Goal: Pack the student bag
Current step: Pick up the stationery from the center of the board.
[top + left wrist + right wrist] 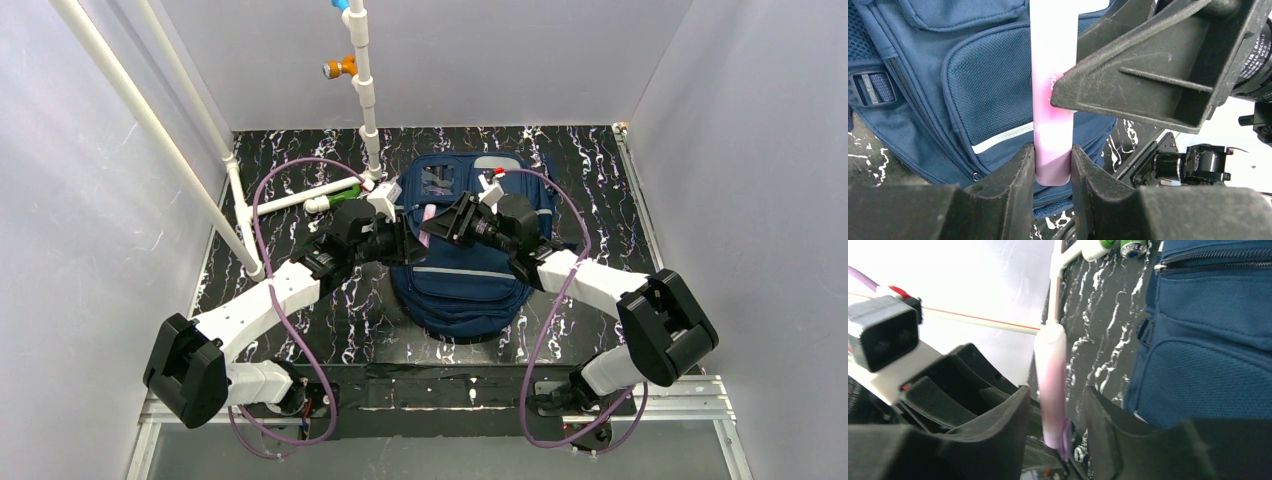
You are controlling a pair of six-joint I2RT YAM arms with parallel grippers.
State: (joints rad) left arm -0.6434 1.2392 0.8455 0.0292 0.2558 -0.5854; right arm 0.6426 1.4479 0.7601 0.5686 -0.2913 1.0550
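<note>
The left arm point(268, 298) and right arm point(590, 275) have smooth white link shells set between bulky black joint housings point(185, 368). A purple cable point(258, 205) loops along each arm. The left gripper point(1053, 150) and right gripper point(1055, 400) have matte black, scuffed, wedge-shaped fingers.

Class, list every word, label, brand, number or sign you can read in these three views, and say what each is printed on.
None reads in full.
pink tube: faint white print midway along it, too small to read.
black motor housing, right edge of the left wrist view: white lettering, blurred and cut off, unreadable.
student bag: nothing legible; its clear front window shows too small to read.
</note>
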